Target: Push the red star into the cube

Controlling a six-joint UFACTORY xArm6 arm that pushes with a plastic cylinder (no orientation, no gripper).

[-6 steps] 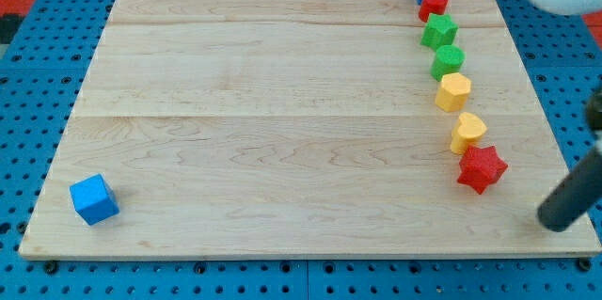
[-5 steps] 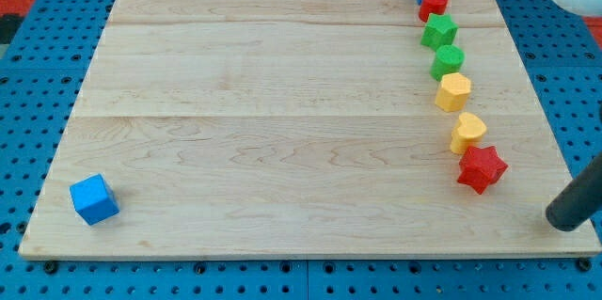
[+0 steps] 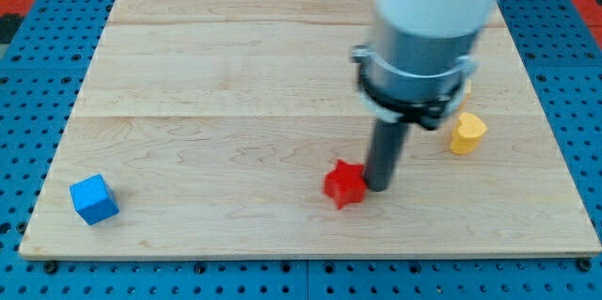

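The red star (image 3: 344, 184) lies on the wooden board (image 3: 207, 93) at the lower middle. My tip (image 3: 378, 186) stands right against the star's right side, touching it. The blue cube (image 3: 94, 199) sits near the board's lower left corner, far to the left of the star. The arm's white and grey body (image 3: 428, 18) fills the upper right of the view.
A yellow heart-shaped block (image 3: 467, 134) lies to the right of my rod. A sliver of another yellow block (image 3: 466, 96) shows above it. The arm hides the other blocks along the board's right side. Blue pegboard (image 3: 28, 102) surrounds the board.
The arm has swung in from the view's lower right to the board's middle. The red star has moved well to the left and slightly down, with my tip now against its right side.
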